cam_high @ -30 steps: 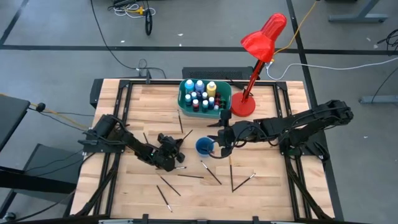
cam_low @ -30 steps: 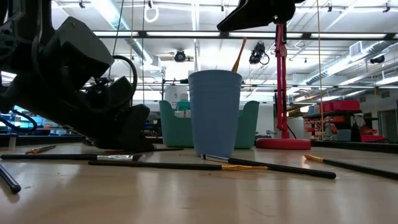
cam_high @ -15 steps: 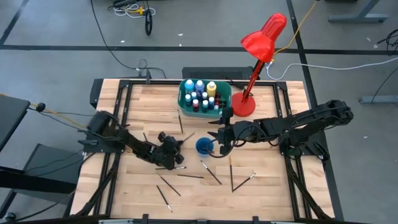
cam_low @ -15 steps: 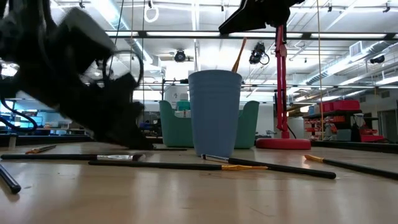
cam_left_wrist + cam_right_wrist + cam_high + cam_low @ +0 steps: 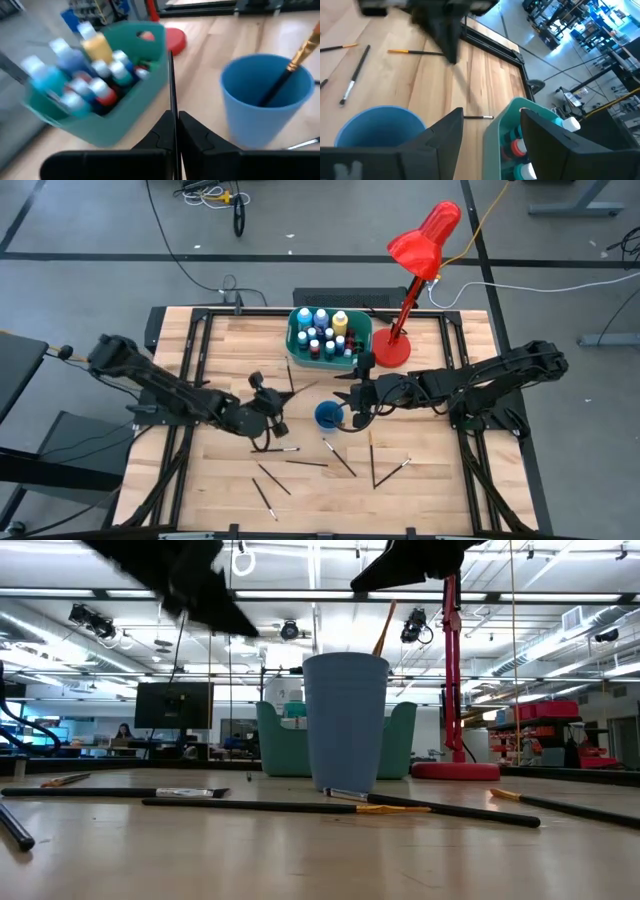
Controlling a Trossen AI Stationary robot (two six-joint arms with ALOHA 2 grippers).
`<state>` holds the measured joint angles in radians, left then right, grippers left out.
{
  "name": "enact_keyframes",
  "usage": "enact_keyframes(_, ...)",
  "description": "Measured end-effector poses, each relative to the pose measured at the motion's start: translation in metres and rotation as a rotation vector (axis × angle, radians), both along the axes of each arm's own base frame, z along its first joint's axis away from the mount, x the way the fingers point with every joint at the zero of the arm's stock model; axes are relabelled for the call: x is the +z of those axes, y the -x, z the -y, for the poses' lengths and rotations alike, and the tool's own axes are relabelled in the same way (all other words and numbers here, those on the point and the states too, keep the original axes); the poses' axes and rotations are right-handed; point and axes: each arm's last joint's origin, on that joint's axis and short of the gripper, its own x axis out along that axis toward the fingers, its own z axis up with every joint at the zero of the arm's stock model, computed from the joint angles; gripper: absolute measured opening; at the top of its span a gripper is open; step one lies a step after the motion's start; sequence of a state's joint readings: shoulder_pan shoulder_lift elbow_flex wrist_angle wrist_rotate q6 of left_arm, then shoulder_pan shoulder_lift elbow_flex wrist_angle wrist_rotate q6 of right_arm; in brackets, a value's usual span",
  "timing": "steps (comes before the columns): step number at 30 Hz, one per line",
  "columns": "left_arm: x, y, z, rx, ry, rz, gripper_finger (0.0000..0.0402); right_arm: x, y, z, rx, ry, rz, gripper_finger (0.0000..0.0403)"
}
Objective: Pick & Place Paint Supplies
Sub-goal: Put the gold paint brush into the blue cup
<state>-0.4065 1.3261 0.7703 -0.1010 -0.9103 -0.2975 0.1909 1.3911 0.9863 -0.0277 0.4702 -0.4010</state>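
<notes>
High view: the left gripper (image 5: 268, 397) hung left of the blue cup (image 5: 327, 415). Left wrist view: its fingers were clamped on a thin paintbrush (image 5: 172, 90), light, stiff, slippery, best gripped mid-handle. Right wrist view: the right gripper (image 5: 490, 132) stood open.

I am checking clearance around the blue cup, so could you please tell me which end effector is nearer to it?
Right. The right end effector hangs open just beside the blue cup; the left end effector, shut on a paintbrush, is farther away.
</notes>
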Motion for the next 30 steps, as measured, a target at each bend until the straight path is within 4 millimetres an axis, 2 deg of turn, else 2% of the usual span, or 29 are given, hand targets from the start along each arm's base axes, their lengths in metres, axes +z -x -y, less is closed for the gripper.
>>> enact_keyframes(4,0.041,-0.006,-0.001,-0.034,-0.085,-0.092,0.0014,0.002,-0.001,-0.001,0.042,-0.022,0.019,0.0201)
enact_keyframes(7,0.071,-0.013,-0.005,-0.105,-0.085,-0.127,0.0014,0.002,-0.001,-0.002,0.063,-0.036,0.023,0.0201)
enact_keyframes(13,0.096,-0.03,-0.008,-0.237,-0.048,-0.231,0.0014,-0.004,0.001,-0.002,0.028,-0.098,-0.025,0.0201)
enact_keyframes(15,0.094,-0.031,-0.01,-0.25,-0.049,-0.336,0.0014,-0.008,0.004,-0.001,0.016,-0.109,-0.068,0.0201)
enact_keyframes(19,0.091,-0.046,-0.008,-0.288,-0.032,-0.465,0.0014,-0.018,0.01,0.0,-0.027,-0.146,-0.178,0.0201)
enact_keyframes(25,0.082,-0.08,0.002,-0.414,-0.026,-0.592,0.0014,-0.029,0.019,0.0,-0.098,-0.292,-0.284,0.0201)
enact_keyframes(30,0.07,-0.1,0.009,-0.486,-0.035,-0.709,0.0014,-0.032,0.022,-0.002,-0.073,-0.422,-0.329,0.0201)
